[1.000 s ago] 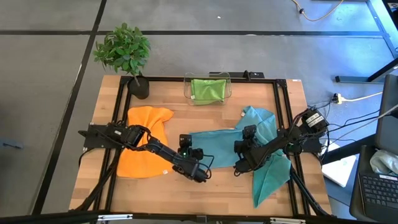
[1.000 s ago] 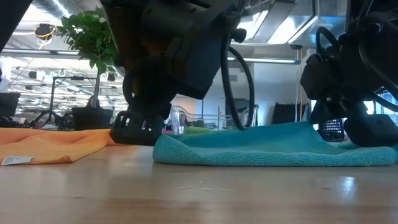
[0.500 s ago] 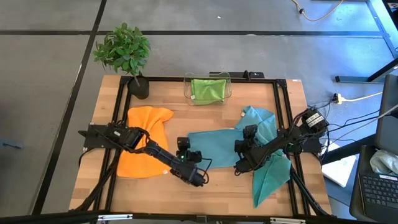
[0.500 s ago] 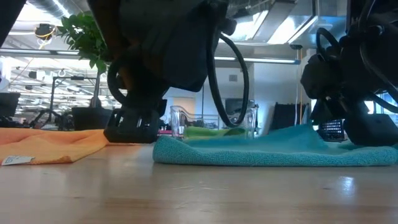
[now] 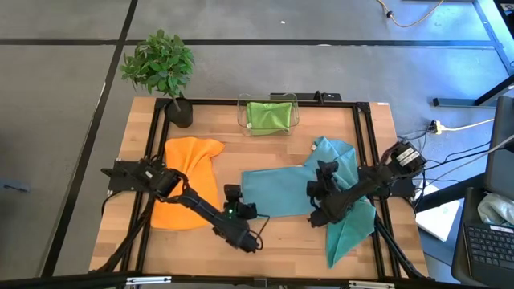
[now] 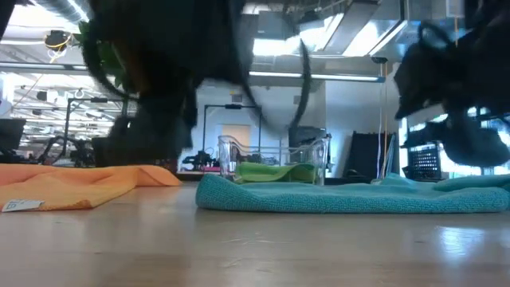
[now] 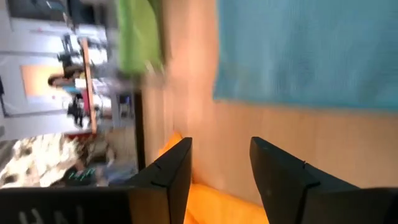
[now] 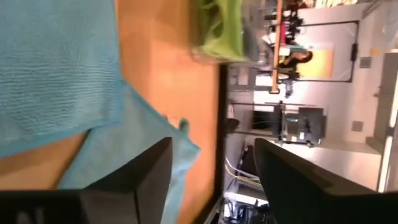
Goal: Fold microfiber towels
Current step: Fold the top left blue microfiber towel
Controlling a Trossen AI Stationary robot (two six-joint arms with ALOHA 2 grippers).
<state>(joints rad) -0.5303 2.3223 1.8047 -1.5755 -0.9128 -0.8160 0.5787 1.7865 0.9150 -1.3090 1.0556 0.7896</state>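
Fingers, left: left gripper (image 5: pixel 241 235) sits over the middle of the surface (image 5: pixel 273 255), fingers (image 7: pixel 173 171) spread apart with nothing between them.
Fingers, right: right gripper (image 5: pixel 318 210) sits toward the right edge, fingers (image 8: pixel 140 171) parted and empty.
Folded teal towel (image 5: pixel 275 191): lies flat mid-surface between both arms, apart from either gripper.
Orange towel (image 5: pixel 186 193): along the left edge, rumpled, under the left arm.
Other teal towels (image 5: pixel 347 226): heaped by the right edge, partly under the right arm.
Lime green towel (image 5: pixel 268 115): folded inside the clear bin (image 5: pixel 268 102) at the back edge.
Risk: a low-swinging arm could, I'd judge, catch the teal towel's edge and drag the fold open.
Writing: orange towel's small white tag (image 6: pixel 19 205) carries print too small to read.
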